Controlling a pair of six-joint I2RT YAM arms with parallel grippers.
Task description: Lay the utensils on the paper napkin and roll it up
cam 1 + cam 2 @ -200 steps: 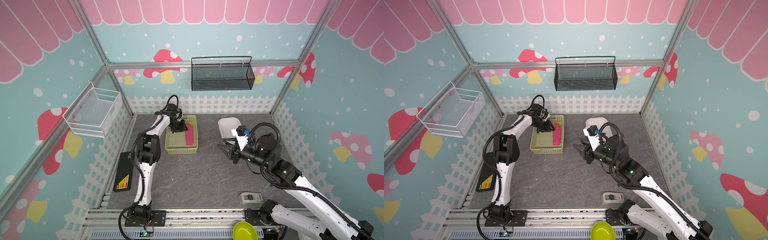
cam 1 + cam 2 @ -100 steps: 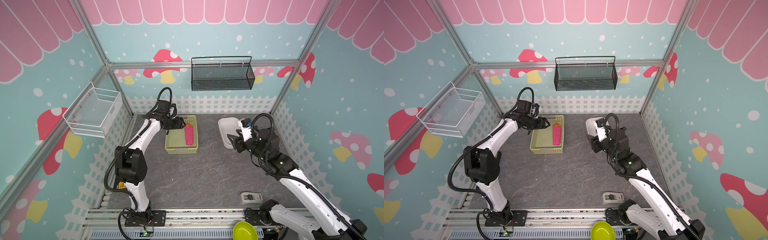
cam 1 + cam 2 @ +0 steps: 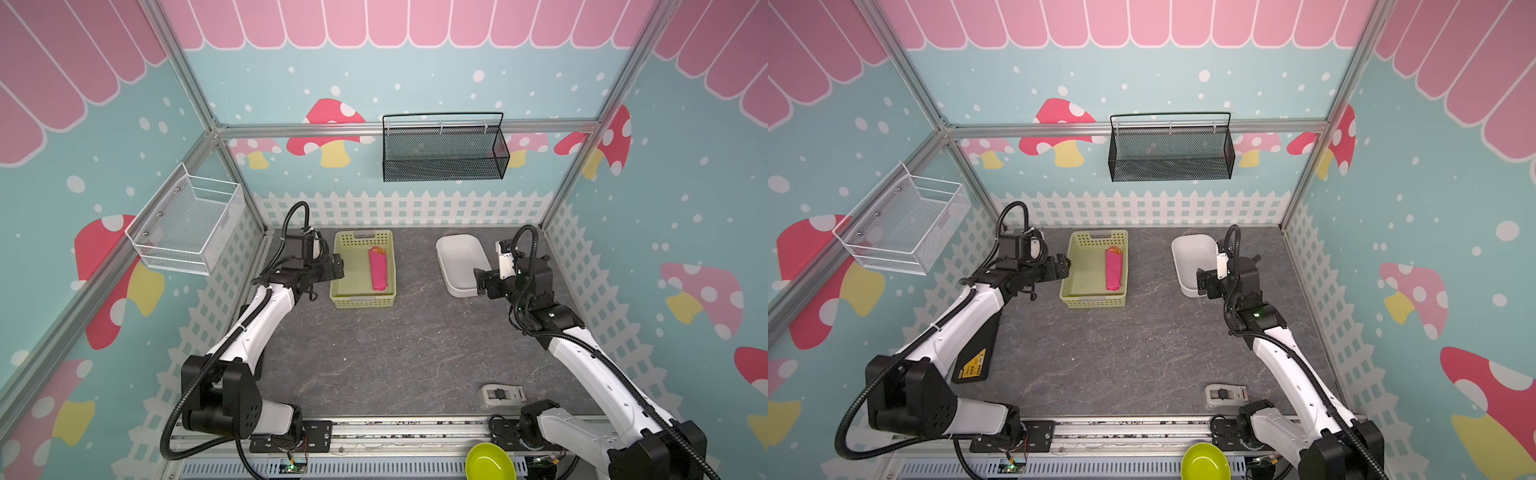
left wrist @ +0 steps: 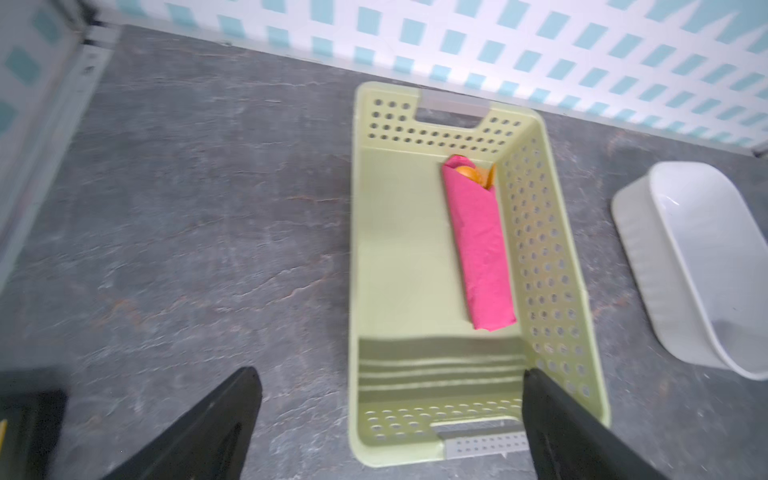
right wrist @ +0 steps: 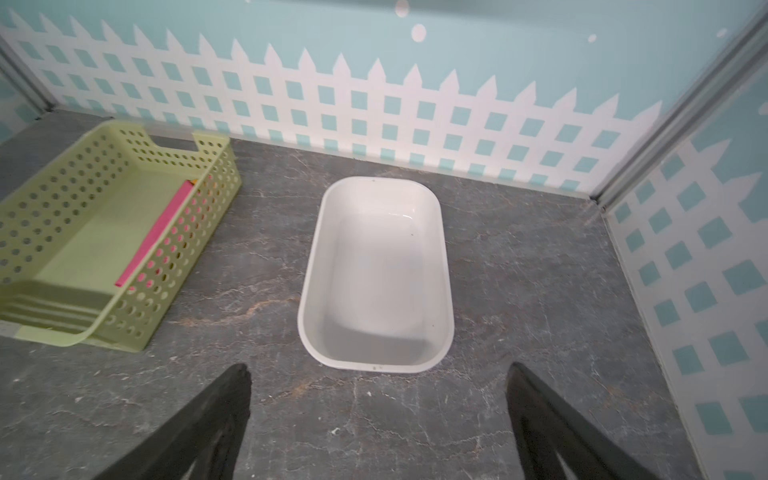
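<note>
The paper napkin [image 3: 378, 270] [image 3: 1113, 270] [image 4: 478, 249] [image 5: 158, 232] lies rolled into a magenta tube along the right wall inside the pale green basket [image 3: 361, 301] [image 3: 1094, 302] [image 4: 355, 249] [image 5: 83, 340]. Orange ends of the utensils [image 4: 467, 172] [image 3: 377, 249] poke out of its far end; the rest is wrapped and hidden. My left gripper [image 3: 338, 266] [image 3: 1064, 266] [image 4: 390, 376] hangs open and empty at the basket's left side. My right gripper [image 3: 480, 280] [image 3: 1201, 282] [image 5: 378, 370] is open and empty by the near end of the white tub.
The empty white tub [image 3: 457, 257] [image 3: 1187, 257] [image 4: 706, 270] [image 5: 374, 270] stands right of the basket. A small grey device [image 3: 500, 395] lies front right, a lime bowl [image 3: 490, 461] at the front edge, a black box [image 3: 973, 357] by the left fence. Wire baskets [image 3: 444, 153] [image 3: 191, 224] hang on walls.
My left gripper has drawn back leftward out of the basket and opened, leaving the roll there. My right gripper has pulled back right toward the tub and opened.
</note>
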